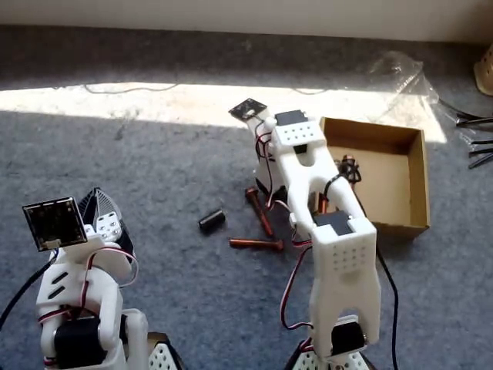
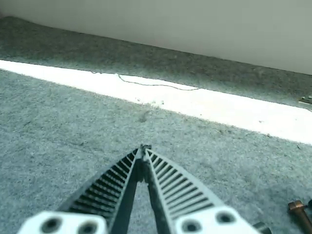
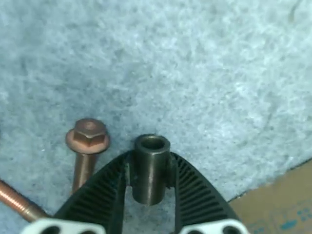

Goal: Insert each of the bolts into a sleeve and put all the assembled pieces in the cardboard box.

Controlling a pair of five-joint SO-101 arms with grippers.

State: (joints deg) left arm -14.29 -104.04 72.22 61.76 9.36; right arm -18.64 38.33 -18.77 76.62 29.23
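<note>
Right end effector (image 3: 151, 163) grips a sleeve (image 3: 151, 181) at lower centre, left end effector (image 2: 143, 152) closed, empty; shallow hold may slip.

You see a dull metal sleeve (image 3: 151, 170), a shiny coppery bolt (image 3: 87, 141), rough carpet (image 3: 195, 73) and a matt cardboard box (image 1: 389, 185).

We see the left gripper (image 2: 144, 152) over grey carpet (image 2: 58, 126), its two ribbed fingers (image 2: 109, 187) pressed together at the tips with nothing between them. A bright strip of sunlight (image 2: 234, 109) crosses the carpet ahead. A thin cable (image 2: 146, 83) lies along the strip's far edge, and a pale wall (image 2: 170, 24) stands behind. A copper bolt (image 2: 298, 208) lies at the edge of the view. The dark rounded piece (image 2: 263, 227) near it may be a sleeve.
</note>
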